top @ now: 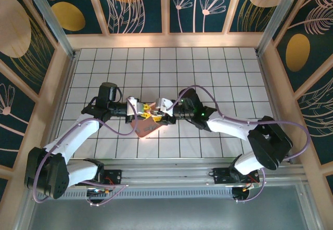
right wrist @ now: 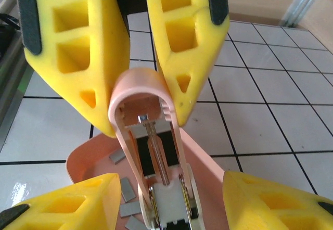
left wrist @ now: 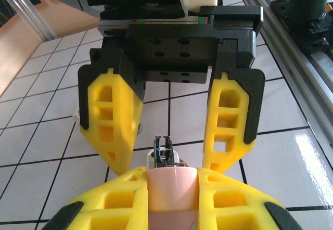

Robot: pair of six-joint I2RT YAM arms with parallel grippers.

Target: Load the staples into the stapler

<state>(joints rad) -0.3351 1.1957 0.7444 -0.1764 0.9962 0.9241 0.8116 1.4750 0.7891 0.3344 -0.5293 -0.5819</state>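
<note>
The left gripper (right wrist: 144, 102) was closed on the pink stapler (right wrist: 139, 87). Its two yellow fingers pinched the rounded end of the raised upper arm from either side, with both pads pressed against the plastic. The stapler stood swung open, and its magazine channel (right wrist: 156, 152) faced the right wrist camera with a thin rod running down the middle. Whether any strip lay in that channel could not be told.

The right gripper (left wrist: 166, 162) faced the left one head on, about half open. Its fingertips straddled the metal front of the stapler with a gap showing on each side, so it gripped nothing. Whether either pad brushed the stapler lower down could not be told.

The staples (right wrist: 127, 191) were short grey strips lying loose and flat on the floor of the pink tray (right wrist: 78, 165), directly under the open stapler. Several were scattered to one side of its base.

From above, the tray sat on the white tiled surface (top: 218, 74), closer to the near edge than the far edge. It was roughly midway between the left and right edges, a little toward the left. Both grippers met just above the tray's far side, and both arms reached in from the near edge.
</note>
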